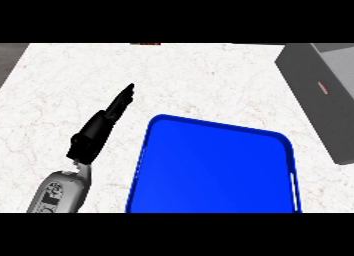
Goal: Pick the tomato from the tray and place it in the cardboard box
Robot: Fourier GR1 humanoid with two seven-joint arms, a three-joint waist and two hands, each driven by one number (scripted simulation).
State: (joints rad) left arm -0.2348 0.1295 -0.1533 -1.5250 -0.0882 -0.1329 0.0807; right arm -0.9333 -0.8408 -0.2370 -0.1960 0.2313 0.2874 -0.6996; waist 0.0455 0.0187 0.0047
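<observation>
My left hand [100, 127] rests with fingers straight on the white marble counter [195, 75], just left of the flat blue plastic tray [213, 167]. My right hand is out of view, and I see no tomato. The grey box [335, 100] may be the target; reaching blind risks missing.

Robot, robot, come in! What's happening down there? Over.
Left robot hand open, fingers straight, over the counter beside the blue tray. Right robot hand out of sight. No tomato showing. Grey box at right. Over.
</observation>
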